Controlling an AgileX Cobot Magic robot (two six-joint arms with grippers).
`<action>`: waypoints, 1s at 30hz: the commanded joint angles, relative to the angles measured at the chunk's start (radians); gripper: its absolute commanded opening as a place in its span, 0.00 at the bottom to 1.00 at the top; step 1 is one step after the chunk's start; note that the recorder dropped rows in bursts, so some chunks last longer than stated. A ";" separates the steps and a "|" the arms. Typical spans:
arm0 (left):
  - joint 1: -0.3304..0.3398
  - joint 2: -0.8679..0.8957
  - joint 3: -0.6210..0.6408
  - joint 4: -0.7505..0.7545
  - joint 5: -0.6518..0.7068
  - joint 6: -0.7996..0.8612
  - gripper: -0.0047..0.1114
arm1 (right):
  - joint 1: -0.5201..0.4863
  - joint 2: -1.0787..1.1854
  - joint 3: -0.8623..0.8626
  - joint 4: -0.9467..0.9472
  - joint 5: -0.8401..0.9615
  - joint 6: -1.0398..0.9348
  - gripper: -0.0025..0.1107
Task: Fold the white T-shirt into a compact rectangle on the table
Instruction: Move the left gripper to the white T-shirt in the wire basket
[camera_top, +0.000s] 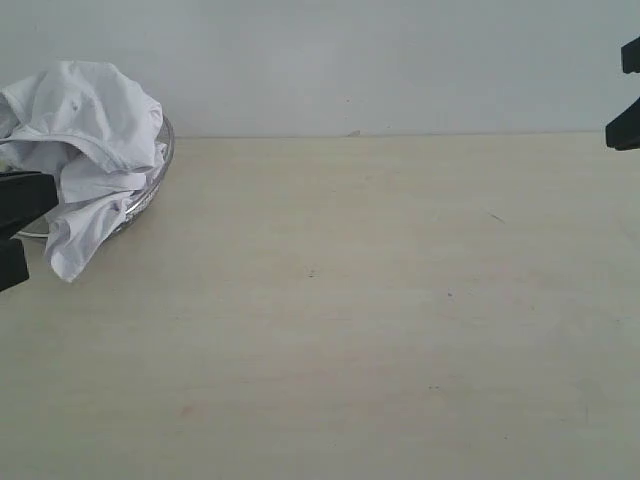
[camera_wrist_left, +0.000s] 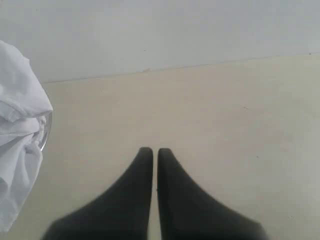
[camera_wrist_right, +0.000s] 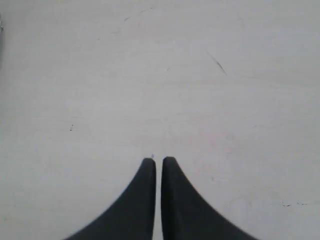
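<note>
"Folding hasn't begun, I'd say?"
"No. The white T-shirt (camera_top: 85, 120) sits crumpled in a clear bowl (camera_top: 163, 160) on the left of the counter (camera_top: 350, 320), near the wall (camera_top: 400, 60). Spreading and every fold remain."
"Grippers?"
"Left gripper (camera_wrist_left: 155, 150) and right gripper (camera_wrist_right: 158, 160) are both pinched together, holding nothing."
"Surroundings?"
"Pale wood-grain top, a few dark specks, a plain light wall behind."

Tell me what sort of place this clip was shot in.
Probably a robot test bench, not a home: a bare pale table against a blank wall, the white T-shirt crumpled in a clear dish, and the black left pincer and right pincer, both shut and empty.
</note>
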 joint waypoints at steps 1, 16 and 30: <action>0.000 -0.006 0.006 -0.001 -0.011 0.007 0.08 | -0.003 -0.011 0.005 0.002 -0.006 -0.001 0.02; 0.000 -0.006 0.006 -0.004 -0.011 0.007 0.08 | -0.003 -0.011 0.005 0.002 -0.006 -0.001 0.02; 0.025 0.026 -0.194 -0.069 -0.173 -0.127 0.08 | -0.003 -0.011 0.005 0.002 -0.008 -0.001 0.02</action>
